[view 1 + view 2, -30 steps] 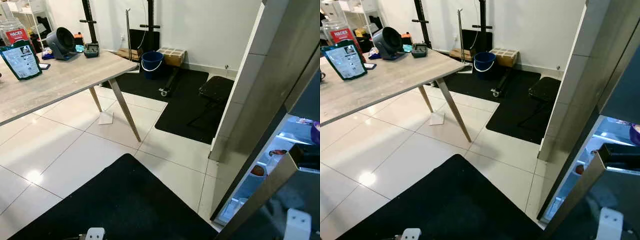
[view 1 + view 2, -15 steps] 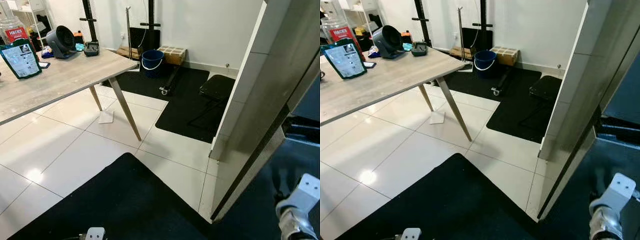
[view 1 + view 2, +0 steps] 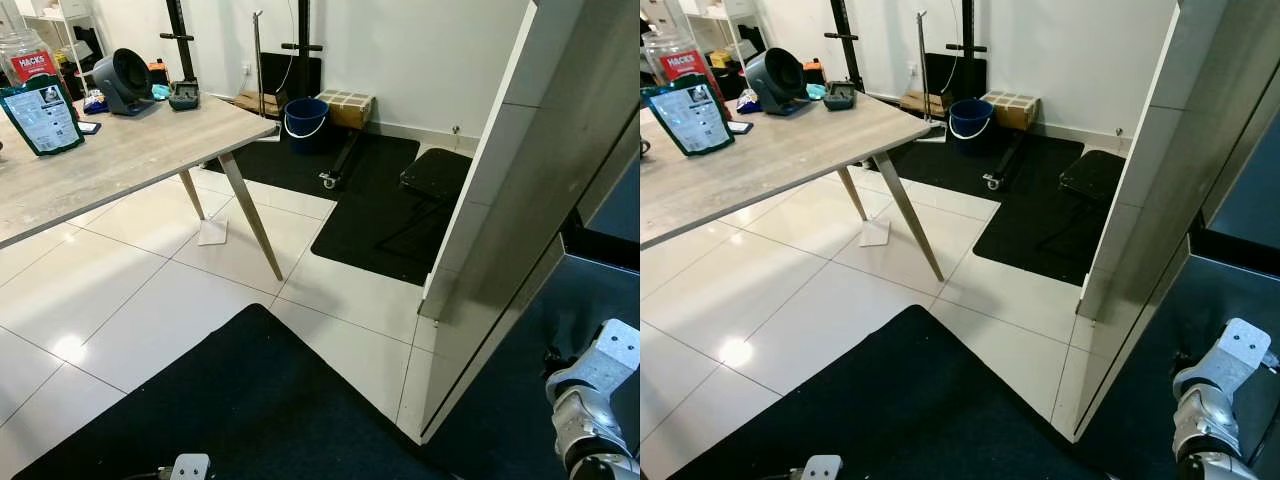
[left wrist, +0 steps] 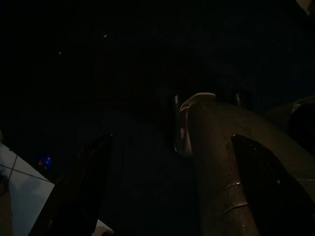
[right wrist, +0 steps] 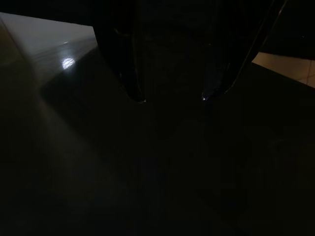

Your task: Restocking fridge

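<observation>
Fridge door point(image 3: 545, 190) blocks the whole right side, shut flat. Wide open tile floor point(image 3: 130, 300) on the left, with the table point(image 3: 120, 160) standing over it.

The wooden table point(image 3: 120, 160) carries a dark pouch point(image 3: 40, 118), a red-labelled jar point(image 3: 28, 62) and a grey fan point(image 3: 122, 82). 2 black mats point(image 3: 250, 400) lie on the tiled floor point(image 3: 130, 300).

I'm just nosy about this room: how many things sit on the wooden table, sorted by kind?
Pouches: 1, the dark green pouch
Jars: 1, the jar with a red label
Fans: 1, the grey fan
Small black boxes: 1, the black box
Phones: 1, the phone
Total: 5 that I can tell apart; the clutter behind the fan is too small to sort.
</observation>
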Robot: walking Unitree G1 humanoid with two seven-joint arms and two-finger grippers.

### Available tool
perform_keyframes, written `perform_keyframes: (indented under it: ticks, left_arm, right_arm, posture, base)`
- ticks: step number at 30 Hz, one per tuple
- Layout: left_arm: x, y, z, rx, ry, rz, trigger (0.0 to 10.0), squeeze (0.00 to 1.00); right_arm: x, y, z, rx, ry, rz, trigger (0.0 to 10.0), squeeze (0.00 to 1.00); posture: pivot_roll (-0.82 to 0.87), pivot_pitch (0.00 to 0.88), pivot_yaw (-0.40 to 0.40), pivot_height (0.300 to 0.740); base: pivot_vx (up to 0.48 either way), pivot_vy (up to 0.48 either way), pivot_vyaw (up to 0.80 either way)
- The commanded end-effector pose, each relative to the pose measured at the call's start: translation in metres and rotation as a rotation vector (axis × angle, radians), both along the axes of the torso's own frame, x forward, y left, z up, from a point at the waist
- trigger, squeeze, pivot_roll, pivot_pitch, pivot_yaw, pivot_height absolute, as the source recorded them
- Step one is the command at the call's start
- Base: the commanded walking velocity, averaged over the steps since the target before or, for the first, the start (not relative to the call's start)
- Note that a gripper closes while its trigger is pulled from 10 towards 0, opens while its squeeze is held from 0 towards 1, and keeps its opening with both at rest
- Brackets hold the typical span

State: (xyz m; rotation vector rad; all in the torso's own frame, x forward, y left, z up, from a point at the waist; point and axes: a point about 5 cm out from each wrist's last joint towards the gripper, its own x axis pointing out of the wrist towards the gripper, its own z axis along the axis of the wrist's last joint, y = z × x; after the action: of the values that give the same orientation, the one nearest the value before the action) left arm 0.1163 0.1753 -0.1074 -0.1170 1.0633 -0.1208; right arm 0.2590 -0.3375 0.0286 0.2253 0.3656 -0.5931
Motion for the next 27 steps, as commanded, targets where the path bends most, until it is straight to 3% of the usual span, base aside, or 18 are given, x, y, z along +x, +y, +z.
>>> perform_keyframes:
  ticks: [1, 3, 4, 7, 10, 14, 16, 18, 20, 21, 24, 27]
  left_arm:
    - [-0.008, -0.004, -0.003, -0.018, 0.03, 0.003, 10.0, 0.0]
    - [-0.008, -0.005, -0.003, -0.016, 0.033, -0.003, 10.0, 0.0]
    - [-0.008, -0.005, -0.003, -0.016, 0.033, -0.003, 10.0, 0.0]
    - [-0.01, -0.005, -0.004, 0.011, 0.044, -0.039, 10.0, 0.0]
    - [-0.011, -0.004, -0.004, 0.028, 0.046, -0.051, 10.0, 0.0]
    - [-0.011, 0.006, -0.004, 0.09, 0.045, -0.022, 10.0, 0.0]
    - [-0.01, 0.012, -0.003, 0.107, 0.038, -0.006, 10.0, 0.0]
    - [-0.003, 0.024, 0.001, 0.134, 0.014, 0.044, 10.0, 0.0]
    - [0.0, 0.028, 0.002, 0.145, 0.004, 0.057, 10.0, 0.0]
    - [0.0, 0.028, 0.002, 0.145, 0.004, 0.057, 10.0, 0.0]
    - [0.009, 0.037, 0.007, 0.17, -0.027, 0.064, 10.0, 0.0]
    - [0.012, 0.037, 0.008, 0.17, -0.034, 0.066, 10.0, 0.0]
  right_arm:
    - [-0.003, 0.005, -0.008, -0.012, 0.068, 0.04, 10.0, 0.0]
    - [-0.017, 0.017, -0.03, -0.022, 0.219, 0.125, 10.0, 0.0]
    - [-0.017, 0.017, -0.03, -0.022, 0.219, 0.125, 10.0, 0.0]
    - [-0.05, 0.042, -0.068, -0.022, 0.431, 0.252, 10.0, 0.0]
    - [-0.058, 0.049, -0.076, -0.029, 0.472, 0.289, 10.0, 0.0]
    - [-0.09, 0.079, -0.103, -0.088, 0.62, 0.444, 10.0, 0.0]
    - [-0.096, 0.086, -0.108, -0.08, 0.647, 0.478, 10.0, 0.0]
    - [-0.106, 0.102, -0.117, 0.008, 0.666, 0.554, 10.0, 0.0]
    - [-0.109, 0.108, -0.119, 0.041, 0.671, 0.586, 10.0, 0.0]
    - [-0.109, 0.108, -0.119, 0.041, 0.671, 0.586, 10.0, 0.0]
    - [-0.117, 0.127, -0.126, 0.023, 0.726, 0.733, 10.0, 0.0]
    - [-0.117, 0.133, -0.127, 0.017, 0.733, 0.769, 10.0, 0.0]
  posture:
    - [0.0, 0.0, -0.011, 0.74]
    - [0.0, 0.0, -0.011, 0.74]
    - [0.0, 0.0, -0.011, 0.74]
    - [0.0, 0.0, -0.008, 0.74]
    - [0.0, 0.0, -0.008, 0.74]
    - [-0.01, 0.0, -0.002, 0.74]
    - [-0.01, 0.0, -0.001, 0.74]
    - [0.01, 0.0, -0.007, 0.74]
    - [0.01, 0.0, -0.007, 0.74]
    - [0.01, 0.0, -0.007, 0.74]
    - [0.02, 0.0, -0.005, 0.74]
    - [0.02, 0.0, 0.0, 0.74]
  base:
    - [0.0, 0.0, 0.0]
    - [0.0, 0.0, 0.0]
    - [0.0, 0.0, 0.0]
    - [0.0, 0.0, 0.0]
    - [0.0, 0.0, 0.0]
    - [0.0, 0.0, 0.0]
    - [0.0, 0.0, 0.0]
    - [0.0, 0.0, 0.0]
    - [0.0, 0.0, 0.0]
    - [0.0, 0.0, 0.0]
    - [0.0, 0.0, 0.49]
    - [0.0, 0.0, 0.74]
